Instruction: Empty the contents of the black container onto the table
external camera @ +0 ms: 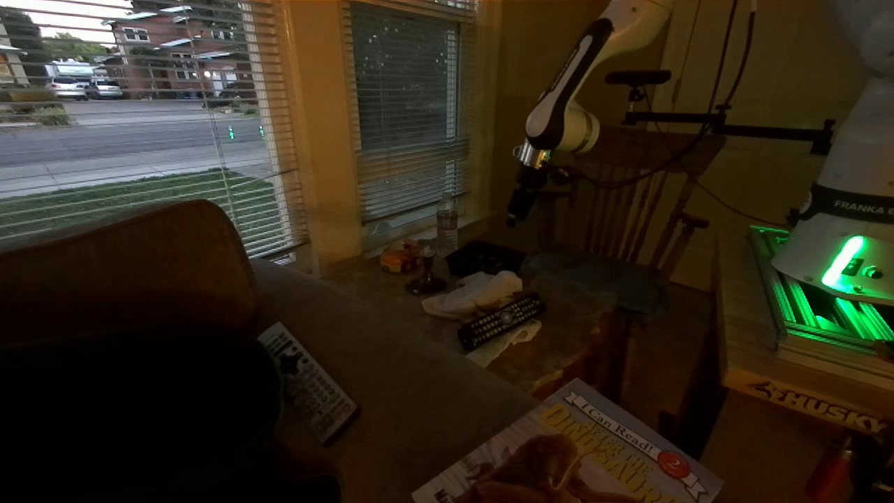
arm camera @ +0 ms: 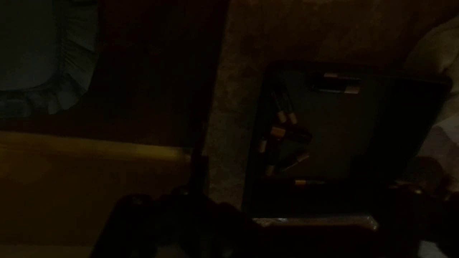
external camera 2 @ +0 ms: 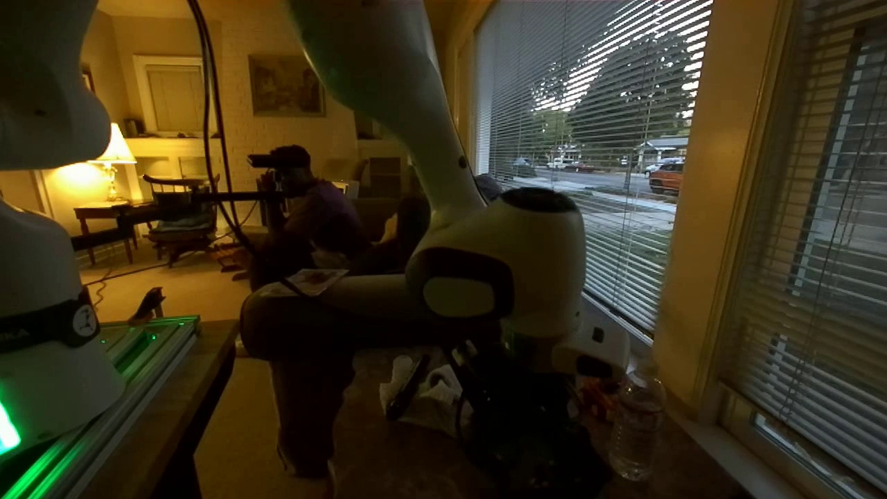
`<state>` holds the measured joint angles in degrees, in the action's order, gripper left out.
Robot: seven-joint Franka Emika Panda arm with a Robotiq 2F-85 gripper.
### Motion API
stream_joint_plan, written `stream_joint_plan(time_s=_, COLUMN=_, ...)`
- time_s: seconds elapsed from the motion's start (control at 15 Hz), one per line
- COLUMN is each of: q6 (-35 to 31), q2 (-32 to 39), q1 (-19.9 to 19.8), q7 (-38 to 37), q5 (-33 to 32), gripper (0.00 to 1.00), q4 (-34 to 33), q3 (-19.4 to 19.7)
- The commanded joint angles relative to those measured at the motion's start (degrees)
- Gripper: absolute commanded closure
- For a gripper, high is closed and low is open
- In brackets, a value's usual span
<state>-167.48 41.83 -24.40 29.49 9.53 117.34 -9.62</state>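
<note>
The black container (external camera: pixel 466 261) stands upright on the brown table (external camera: pixel 576 318), near the window. In the wrist view the container (arm camera: pixel 344 125) holds several dark batteries (arm camera: pixel 292 134) with copper ends, mostly along its left side. My gripper (external camera: pixel 515 218) points down above the container in an exterior view, apart from it. In the wrist view my gripper (arm camera: pixel 281 168) is very dark, but its fingers stand wide apart with nothing between them at their height. In an exterior view the gripper and the container merge into one dark patch, and the arm hides part of the table (external camera 2: pixel 388 454).
A clear bottle (external camera: pixel 447 222), an orange toy (external camera: pixel 400 258) and a dark candle holder (external camera: pixel 426 281) stand beside the container. A white cloth (external camera: pixel 478 292) and a black remote (external camera: pixel 501 321) lie before it. A wooden chair (external camera: pixel 628 230) stands behind the table.
</note>
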Motion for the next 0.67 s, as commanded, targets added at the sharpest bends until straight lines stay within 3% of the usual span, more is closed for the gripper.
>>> stream_joint_plan(time_s=0.0, q6=-1.33, q2=5.89, q1=-3.0, q7=-1.64, q5=-0.73, gripper=0.0, q4=-5.56, q3=-3.51)
stream_joint_plan(time_s=0.07, q6=-1.91, q2=7.1, q1=-4.14, q7=-2.04, q5=-0.1, gripper=0.0, q4=-6.37, q3=-4.9)
stream_joint_plan(time_s=0.13, q6=-0.8, q2=4.01, q1=-2.84, q7=-2.29, q5=-2.09, gripper=0.0, q4=-3.38, q3=-2.98)
stream_joint_plan(time_s=0.33, q6=-1.19, q2=6.2, q1=-4.12, q7=-2.57, q5=-1.99, gripper=0.0, q4=-5.25, q3=-4.39)
stream_joint_plan(time_s=0.6, q6=-1.87, q2=8.36, q1=-3.56, q7=-2.77, q5=-2.43, gripper=0.0, q4=-6.61, q3=-3.38)
